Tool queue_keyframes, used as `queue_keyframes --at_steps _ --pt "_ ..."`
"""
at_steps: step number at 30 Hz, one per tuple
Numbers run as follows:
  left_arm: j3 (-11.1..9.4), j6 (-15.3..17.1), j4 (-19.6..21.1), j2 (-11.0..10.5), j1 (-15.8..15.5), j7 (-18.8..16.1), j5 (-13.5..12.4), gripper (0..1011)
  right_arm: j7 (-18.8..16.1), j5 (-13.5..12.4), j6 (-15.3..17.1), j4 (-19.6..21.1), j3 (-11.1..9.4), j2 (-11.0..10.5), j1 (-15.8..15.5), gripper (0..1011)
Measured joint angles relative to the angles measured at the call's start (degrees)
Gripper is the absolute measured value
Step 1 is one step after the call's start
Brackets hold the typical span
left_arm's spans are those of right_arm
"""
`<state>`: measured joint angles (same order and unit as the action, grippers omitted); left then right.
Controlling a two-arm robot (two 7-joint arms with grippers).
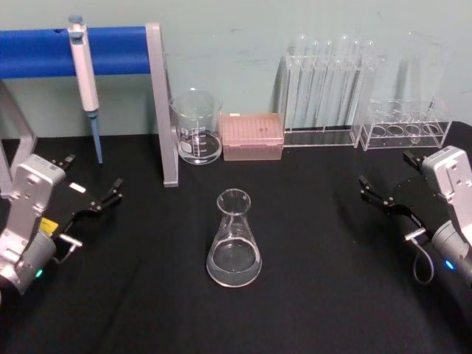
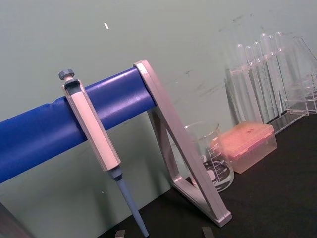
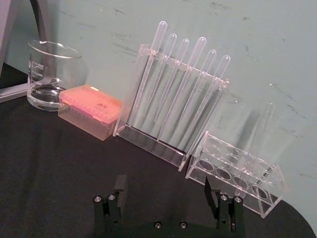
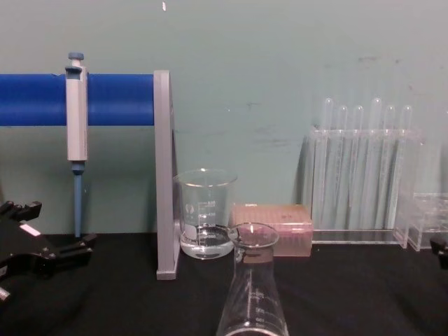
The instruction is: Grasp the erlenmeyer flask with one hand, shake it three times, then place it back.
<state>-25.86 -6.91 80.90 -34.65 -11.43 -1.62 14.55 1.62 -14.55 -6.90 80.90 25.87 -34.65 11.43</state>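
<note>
The erlenmeyer flask (image 1: 234,240) stands upright in the middle of the black table, clear glass with a little liquid in its wide base; the chest view shows its neck and rim (image 4: 252,280) up close. My left gripper (image 1: 88,181) rests open at the left of the table, well clear of the flask, with a small white label on it; it is also at the chest view's left edge (image 4: 50,234). My right gripper (image 1: 387,177) rests open at the right, also far from the flask. Its two fingers (image 3: 119,187) stand wide apart with nothing between them.
Along the back wall stand a glass beaker (image 1: 198,127), a pink tip box (image 1: 253,136), a rack of test tubes (image 1: 328,88) and a low clear rack (image 1: 407,127). A pipette (image 1: 85,74) hangs on a blue bar with a grey upright (image 1: 164,110).
</note>
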Motion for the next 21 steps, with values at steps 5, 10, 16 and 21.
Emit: queue_keyframes --at_steps 5,10,16,21 --pt "0.00 0.00 0.00 0.00 -0.01 0.00 0.00 1001 0.00 0.00 0.00 0.00 0.00 0.00 0.00 1000" --pt "0.00 0.00 0.00 0.00 0.00 0.00 0.00 1001 0.00 0.00 0.00 0.00 0.00 0.00 0.00 1000" --pt "0.00 0.00 0.00 0.00 0.00 0.00 0.00 1001 0.00 0.00 0.00 0.00 0.00 0.00 0.00 1000" --pt "0.00 0.00 0.00 0.00 0.00 0.00 0.00 1001 -0.09 0.27 -0.02 0.00 -0.11 -0.05 -0.01 1000"
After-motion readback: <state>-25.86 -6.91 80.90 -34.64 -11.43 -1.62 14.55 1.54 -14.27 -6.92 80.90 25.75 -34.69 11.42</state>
